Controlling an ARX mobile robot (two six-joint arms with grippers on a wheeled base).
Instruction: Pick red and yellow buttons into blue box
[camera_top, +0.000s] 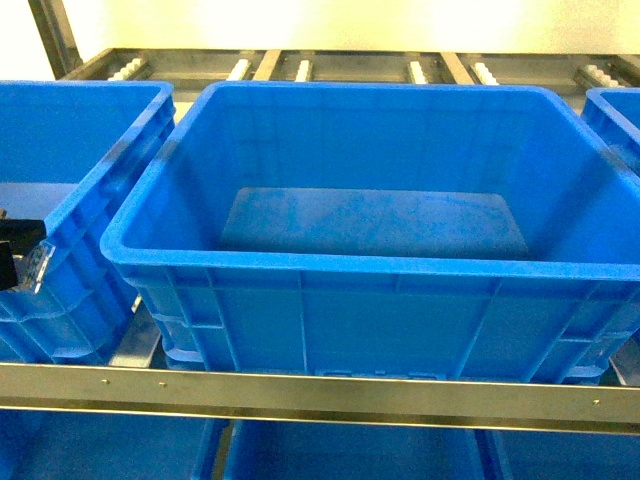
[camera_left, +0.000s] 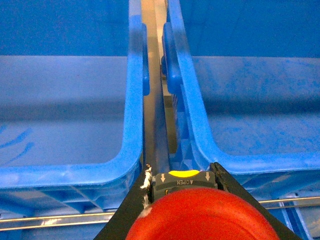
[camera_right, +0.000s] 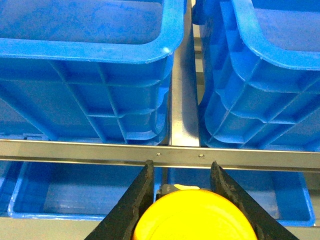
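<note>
Left end effector (camera_left: 182, 187) clamped on the red button (camera_left: 200, 215), bottom centre of the left wrist view, above the gap between two blue boxes. Right end effector (camera_right: 182, 175) clamped on the yellow button (camera_right: 192, 216), bottom centre of its view, before the metal rail (camera_right: 75, 150). Central blue box (camera_top: 330, 265) fills the head view.

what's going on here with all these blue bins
A two-armed robot is carrying buttons to a bin. The left tool holds the red button above the gap between two blue boxes. The right tool holds the yellow button, lower down in front of the metal shelf rail. In the head view the middle blue box looks empty, so neither button has been dropped in yet.
</note>
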